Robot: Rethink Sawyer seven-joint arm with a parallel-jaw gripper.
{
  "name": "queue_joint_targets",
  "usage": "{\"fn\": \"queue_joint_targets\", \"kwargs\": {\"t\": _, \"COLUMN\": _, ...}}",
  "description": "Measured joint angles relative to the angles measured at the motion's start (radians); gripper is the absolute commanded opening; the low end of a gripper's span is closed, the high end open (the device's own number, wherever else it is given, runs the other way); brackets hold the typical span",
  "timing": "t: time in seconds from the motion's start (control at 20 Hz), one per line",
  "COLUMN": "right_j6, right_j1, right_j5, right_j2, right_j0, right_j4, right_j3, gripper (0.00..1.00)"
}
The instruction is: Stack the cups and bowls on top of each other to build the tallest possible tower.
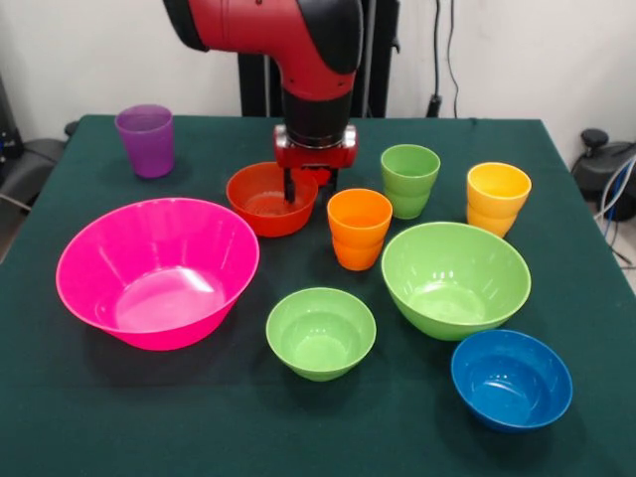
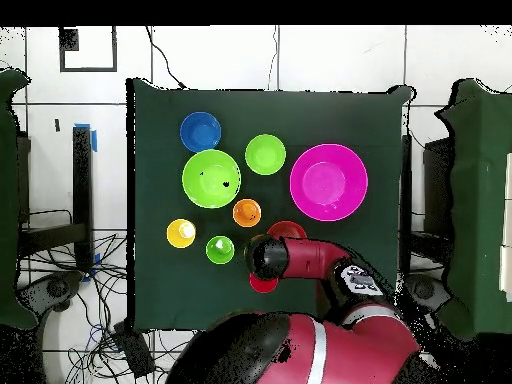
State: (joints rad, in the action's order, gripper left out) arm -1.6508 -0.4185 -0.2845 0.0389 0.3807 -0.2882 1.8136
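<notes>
The gripper (image 1: 295,189) hangs down into the red-orange bowl (image 1: 260,204), its dark fingers straddling the right rim, one inside and one outside; whether they are parted or pinching the rim cannot be made out. In the overhead view the arm (image 2: 300,258) covers most of that bowl, leaving only a sliver of rim, and a red cup (image 2: 263,284) shows just below the arm's wrist; in the front view that cup is hidden behind the arm. The purple cup (image 1: 146,140) stands alone near the far left corner of the surface (image 1: 79,417) and cannot be picked out from overhead. Nothing is stacked: each bowl and cup sits singly and looks empty. The huge pink bowl (image 1: 157,270) takes up the left side, with bare green cloth in front of it and along the near edge. The small green bowl (image 1: 320,332) sits in the middle front, the large green bowl (image 1: 455,278) to its right, and the blue bowl (image 1: 511,379) nearest the front right corner, close to the edge. The orange cup (image 1: 359,229) stands just beside the red-orange bowl, between it and the large green bowl. The light green cup (image 1: 409,180) and the yellow cup (image 1: 497,198) stand behind the large green bowl, apart from each other. The far strip of cloth behind them is open.
</notes>
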Motion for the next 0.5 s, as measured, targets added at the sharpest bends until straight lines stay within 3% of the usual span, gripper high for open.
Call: {"fn": "queue_joint_targets", "kwargs": {"t": 0.5, "right_j6": 0.0, "right_j1": 0.002, "right_j5": -0.015, "right_j2": 0.008, "right_j0": 0.011, "right_j4": -0.001, "right_j3": -0.018, "gripper": 1.0}}
